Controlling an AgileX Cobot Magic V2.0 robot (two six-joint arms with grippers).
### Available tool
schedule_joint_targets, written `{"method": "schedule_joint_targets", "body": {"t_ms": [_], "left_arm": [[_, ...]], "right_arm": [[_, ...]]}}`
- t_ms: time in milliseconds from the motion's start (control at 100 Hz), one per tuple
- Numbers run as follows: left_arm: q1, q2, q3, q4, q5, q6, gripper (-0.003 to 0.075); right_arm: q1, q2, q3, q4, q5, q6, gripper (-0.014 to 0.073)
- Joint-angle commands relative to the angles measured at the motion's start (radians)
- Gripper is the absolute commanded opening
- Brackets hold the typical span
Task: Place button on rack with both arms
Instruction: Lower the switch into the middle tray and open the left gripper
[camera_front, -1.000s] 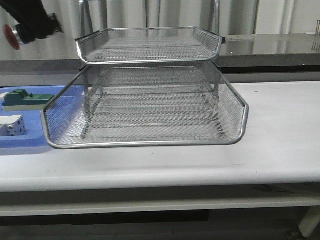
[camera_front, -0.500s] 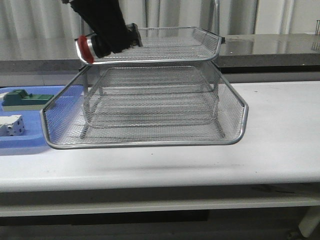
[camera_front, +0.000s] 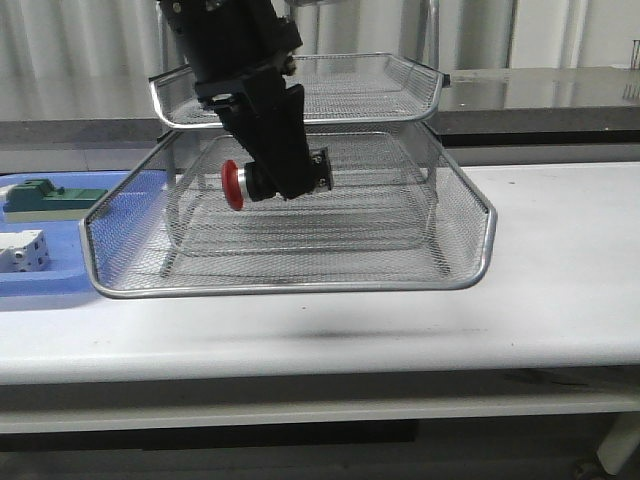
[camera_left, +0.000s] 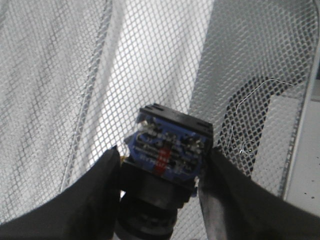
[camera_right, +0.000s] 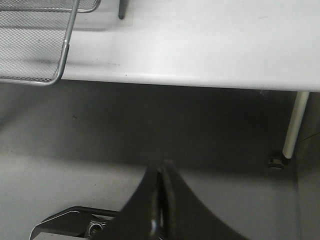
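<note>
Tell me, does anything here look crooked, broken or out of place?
Nothing looks damaged or spilled. The left hand holds the button sideways above the rack's lowest tray, red head pointing left. The right hand hangs shut, off the table's edge.

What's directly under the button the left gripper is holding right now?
Under the button, held by the left gripper, only the rack mesh shows. Nothing lies on the mesh there; the gripper covers part of it.

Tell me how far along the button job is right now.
Done: the left gripper has picked up the button. In hand: it holds the button in the air over the rack's lowest tray. Left: lowering and releasing it. The right gripper is shut, off the table edge.
</note>
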Motion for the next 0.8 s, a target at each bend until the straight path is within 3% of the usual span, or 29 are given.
{"method": "schedule_joint_targets", "body": {"t_ms": [0, 290, 590, 790], "left_arm": [[-0.008, -0.05, -0.024, -0.028, -0.03, -0.001, 0.0132], [-0.008, -0.05, -0.024, -0.008, -0.034, -0.001, 0.0374], [-0.015, -0.05, -0.024, -0.008, -0.034, -0.001, 0.0447], [-0.016, -0.05, -0.026, -0.007, -0.02, -0.001, 0.0454]], "right_arm": [[-0.005, 0.003, -0.035, -0.006, -0.052, -0.004, -0.0067], [-0.005, 0.003, -0.035, -0.006, -0.052, -0.004, -0.0067], [-0.005, 0.003, -0.035, -0.006, -0.052, -0.004, -0.0067], [-0.005, 0.003, -0.035, -0.006, -0.052, -0.004, -0.0067]]}}
